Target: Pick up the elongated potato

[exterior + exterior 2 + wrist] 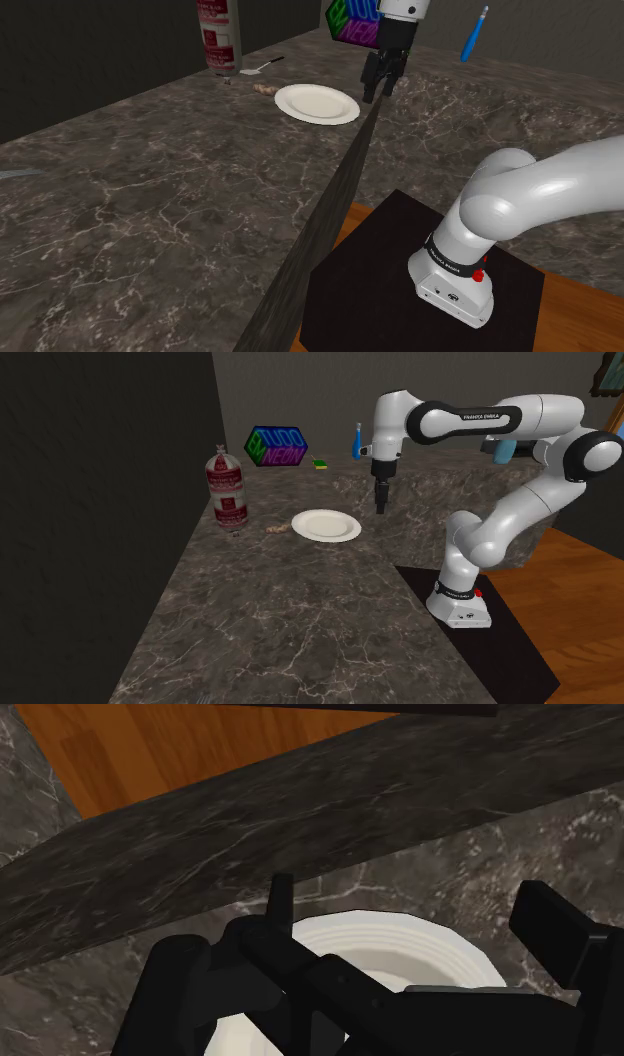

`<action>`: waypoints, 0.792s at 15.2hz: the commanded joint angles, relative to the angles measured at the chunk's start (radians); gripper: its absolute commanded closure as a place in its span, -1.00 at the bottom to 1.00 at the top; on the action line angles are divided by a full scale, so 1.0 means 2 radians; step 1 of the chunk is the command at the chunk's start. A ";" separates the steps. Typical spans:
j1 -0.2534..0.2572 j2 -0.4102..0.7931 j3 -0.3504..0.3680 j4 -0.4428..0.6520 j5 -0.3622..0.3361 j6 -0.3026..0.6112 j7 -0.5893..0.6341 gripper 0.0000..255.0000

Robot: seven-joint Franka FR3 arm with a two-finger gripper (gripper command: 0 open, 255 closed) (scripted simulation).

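The multicoloured box (277, 447) at the back of the dark marble counter (290, 612) carries glowing letters; its lower line reads NEON, the upper line reads TUDO. The arm's forearm (487, 416) bears small print that looks like FRANKA EMIKA. The red and white package (226, 487) has a white label too small to read. The elongated potato (277, 529), small and tan, lies on the counter between that package and the white plate (326, 524), just beside the plate's rim. The gripper (380, 92) hangs over the plate's opposite edge, fingers apart and holding nothing, so the plate lies between it and the potato. A spoon (262, 66) lies behind the potato, a blue object (474, 33) well apart
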 commanded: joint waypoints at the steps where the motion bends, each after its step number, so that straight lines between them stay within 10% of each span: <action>1: 0.000 0.000 0.000 0.000 0.000 0.000 0.000 -1.00; 12: 0.024 0.205 0.005 0.122 -0.001 0.105 -0.038 -1.00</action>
